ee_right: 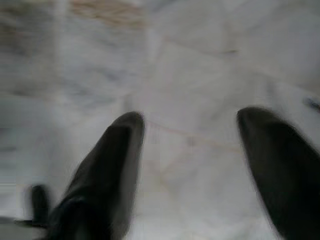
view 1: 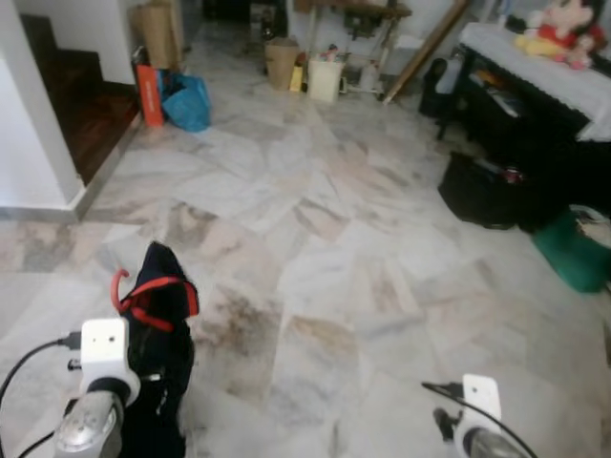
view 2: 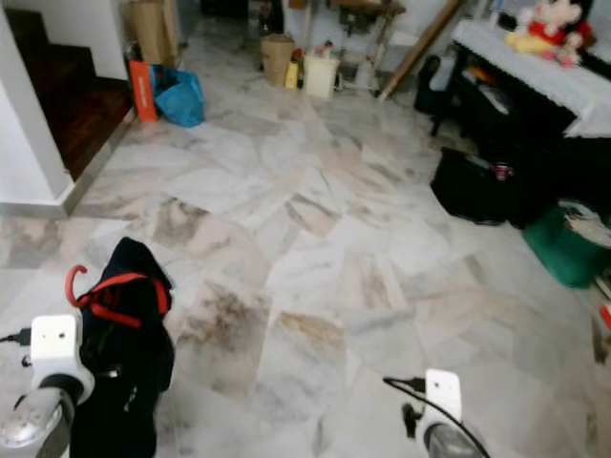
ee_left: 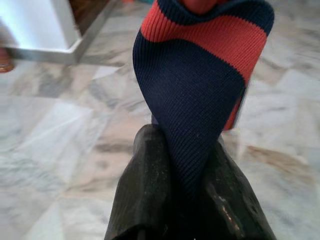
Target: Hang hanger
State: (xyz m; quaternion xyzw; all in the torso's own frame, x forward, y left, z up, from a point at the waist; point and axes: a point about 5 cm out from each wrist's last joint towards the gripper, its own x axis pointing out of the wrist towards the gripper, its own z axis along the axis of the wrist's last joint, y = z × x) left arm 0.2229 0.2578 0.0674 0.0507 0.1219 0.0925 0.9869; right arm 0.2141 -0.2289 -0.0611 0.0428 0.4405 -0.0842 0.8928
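Note:
A navy garment with red stripes [view 1: 158, 324] hangs on a red hanger whose hook [view 1: 118, 286] sticks up at its left. It is held low at my left, in front of my left arm [view 1: 100, 382]. In the left wrist view my left gripper [ee_left: 185, 145] is shut on the knitted navy and red cloth [ee_left: 195, 75], pinched between both black fingers. The hanger's bar is hidden under the cloth. My right gripper [ee_right: 190, 130] is open above the bare marble floor, blurred, with nothing between its fingers. My right wrist [view 1: 477, 420] is at the lower right.
A white wall corner [view 1: 38, 143] and dark wooden steps [view 1: 86, 105] stand at the left. Orange and blue bags [view 1: 177, 95] and a bin [view 1: 282, 62] sit at the far end. To the right are a black bag [view 1: 482, 191], a green bag [view 1: 573, 250] and a cloth-covered table [view 1: 563, 76].

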